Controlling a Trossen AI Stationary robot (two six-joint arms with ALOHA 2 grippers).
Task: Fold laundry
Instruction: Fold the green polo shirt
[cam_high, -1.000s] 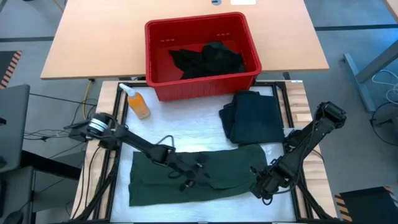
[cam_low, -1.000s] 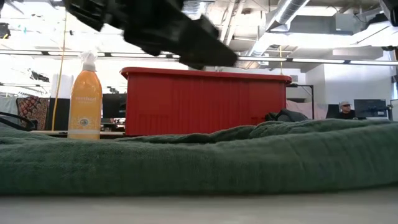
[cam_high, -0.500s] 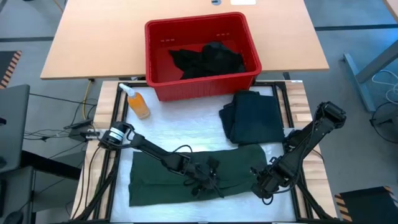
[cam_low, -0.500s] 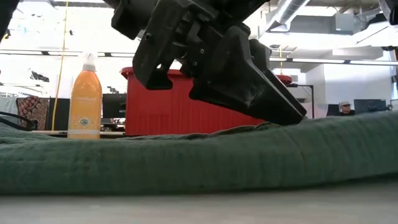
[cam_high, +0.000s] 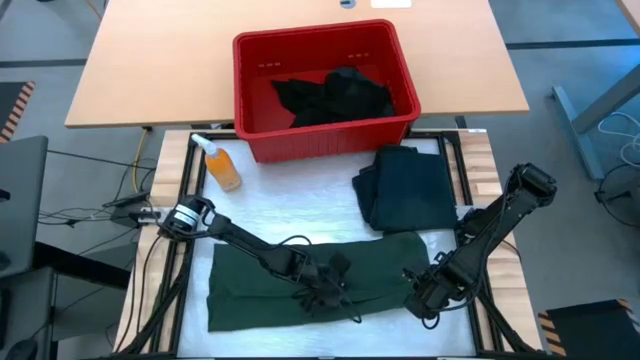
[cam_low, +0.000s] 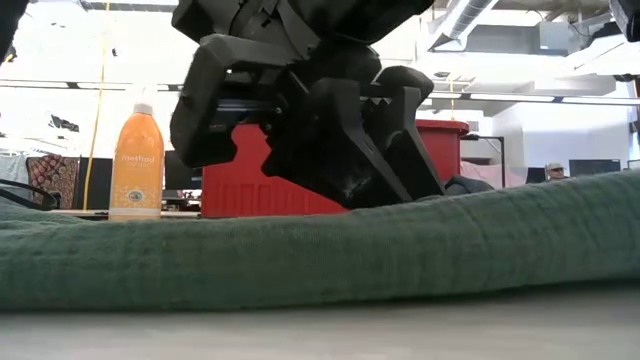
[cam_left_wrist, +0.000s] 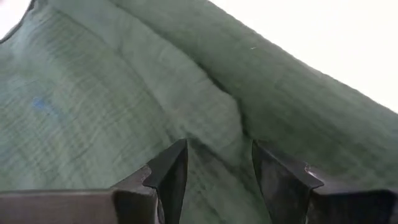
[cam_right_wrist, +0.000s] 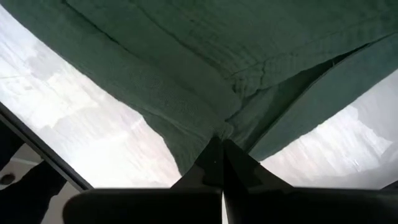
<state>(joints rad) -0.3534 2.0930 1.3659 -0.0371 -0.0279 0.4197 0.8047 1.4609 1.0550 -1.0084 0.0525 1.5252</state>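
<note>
The left pincer (cam_high: 330, 292), fingers parted, presses down mid green shirt (cam_high: 250, 285). The right pincer (cam_high: 418, 290) is pinched tight on the shirt's edge. Beyond it lie a folded dark garment (cam_high: 410, 185), red bin (cam_high: 262, 60) and spray bottle (cam_high: 220, 163).

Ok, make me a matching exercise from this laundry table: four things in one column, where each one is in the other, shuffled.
Things:
1. green shirt
2. spray bottle
3. black clothes
4. folded dark garment

Places:
A. inside the red bin
B. spread along the table's front edge, under both pincers
C. right of centre, just in front of the bin
D. standing left of the bin's front corner

Pairs: 1-B, 2-D, 3-A, 4-C
</note>
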